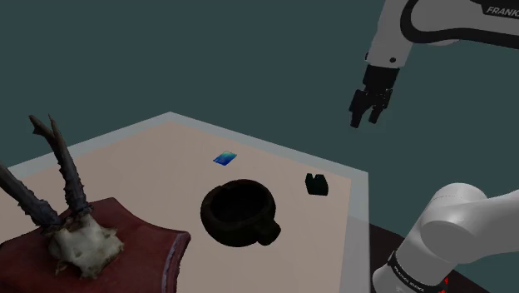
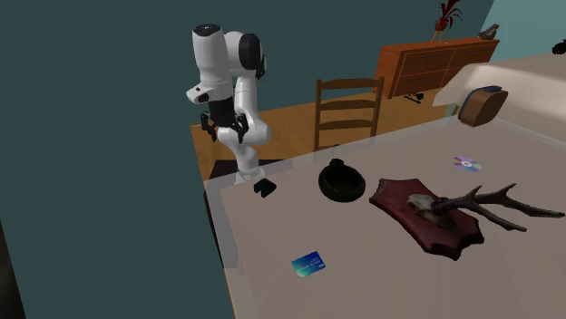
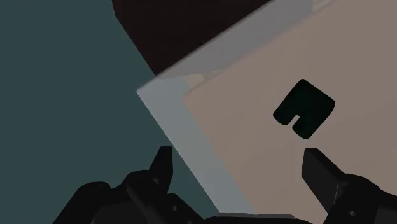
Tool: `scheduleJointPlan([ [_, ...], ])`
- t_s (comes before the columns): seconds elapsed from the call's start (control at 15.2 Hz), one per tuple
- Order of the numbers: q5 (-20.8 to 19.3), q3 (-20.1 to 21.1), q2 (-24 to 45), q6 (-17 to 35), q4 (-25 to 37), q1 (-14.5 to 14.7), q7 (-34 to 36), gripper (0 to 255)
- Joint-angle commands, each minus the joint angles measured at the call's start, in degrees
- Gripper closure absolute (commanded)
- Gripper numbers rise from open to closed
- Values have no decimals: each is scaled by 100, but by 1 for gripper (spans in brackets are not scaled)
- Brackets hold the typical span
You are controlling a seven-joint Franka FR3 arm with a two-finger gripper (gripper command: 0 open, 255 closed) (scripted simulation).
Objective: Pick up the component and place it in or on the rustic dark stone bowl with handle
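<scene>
Gripper (image 1: 366, 108) hangs above table (image 1: 158, 146), fingers spread, empty. Dark notched component (image 3: 304, 108) lies on table well below fingertips, untouched, nearer one finger. Dark handled bowl (image 1: 210, 206) looks empty. Likely remaining: descent, grasp, carry, release.

Pincer (image 1: 366, 119) aloft, seemingly spread apart.

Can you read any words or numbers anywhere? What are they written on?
"FRANK", cut off at the picture's edge, on the white arm in the shoulder view.
Lettering on the dark band at the arm's foot: too blurred to read.
Blue card: no print that can be read.
</scene>
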Motion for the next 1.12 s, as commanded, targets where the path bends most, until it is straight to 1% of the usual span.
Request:
scheduleJointPlan([
  [0.0,0,0,0,0,0,0,0,0],
  [0.26,363,447,-215,600,-740,-83,857,0],
  [0.53,759,942,-259,1260,-1346,-128,1700,0],
  [0.92,1363,1776,73,2392,-1972,-165,2951,0],
  [0.99,1428,1878,144,2532,-2019,-174,3092,0],
  [1.06,1445,1895,158,2614,-2087,-169,3089,0],
])
